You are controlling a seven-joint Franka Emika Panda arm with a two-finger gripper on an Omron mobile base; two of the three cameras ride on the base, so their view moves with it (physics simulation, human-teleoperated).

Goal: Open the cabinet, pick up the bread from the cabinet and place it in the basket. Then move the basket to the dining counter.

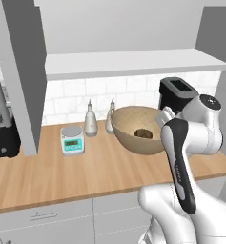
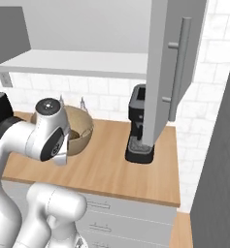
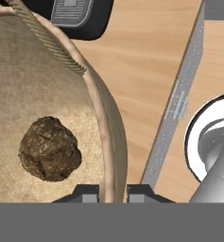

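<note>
The tool [image 3: 112,191] holds the basket [image 3: 114,142] by its rim above the wooden counter [image 1: 109,167] under open cabinet [image 2: 172,72].

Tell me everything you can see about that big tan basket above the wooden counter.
The basket is a large round tan bowl with a woven-looking, speckled inside and a smooth rim; a twisted rope handle lies along one edge. It hangs upright above the wooden counter, beside two small white bottles and in front of a black coffee machine. The bread, a dark brown lump, rests on its bottom. The tool grips its rim, one fingertip inside, one outside.
</note>
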